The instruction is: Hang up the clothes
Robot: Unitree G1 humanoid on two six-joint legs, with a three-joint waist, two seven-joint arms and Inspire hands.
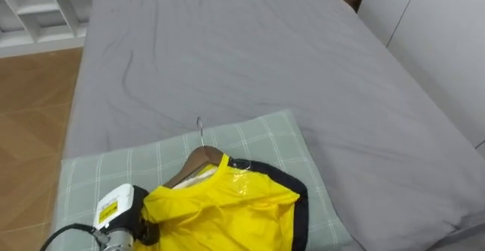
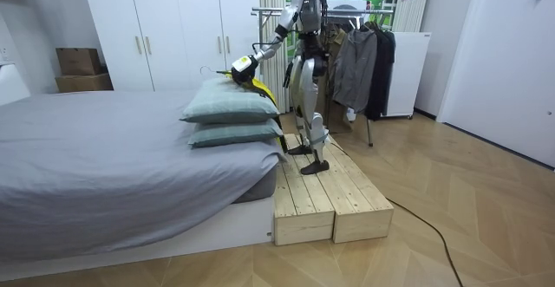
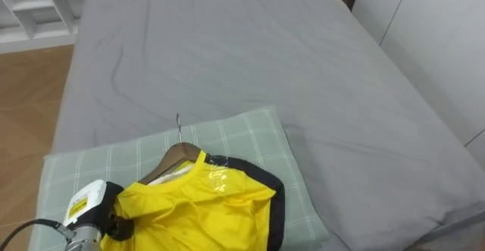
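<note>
A yellow shirt (image 1: 220,209) with black trim sits on a wooden hanger (image 1: 198,161), whose metal hook (image 1: 200,128) points up the bed. Both lie on the pale green checked pillow (image 1: 258,141), the upper of two stacked pillows (image 2: 230,105). My left hand (image 1: 145,227) comes in from the lower left and touches the shirt's left shoulder; its fingers pinch the yellow cloth. In the room view I stand on a wooden platform (image 2: 329,192) beside the bed, left arm stretched out to the pillows, left hand (image 2: 243,65) at the shirt (image 2: 260,83).
The grey bed (image 1: 250,54) stretches away ahead. White shelves (image 1: 38,8) and wooden floor lie to its left. Behind me a clothes rack (image 2: 347,11) carries dark garments (image 2: 364,61). White wardrobes (image 2: 173,27) line the wall.
</note>
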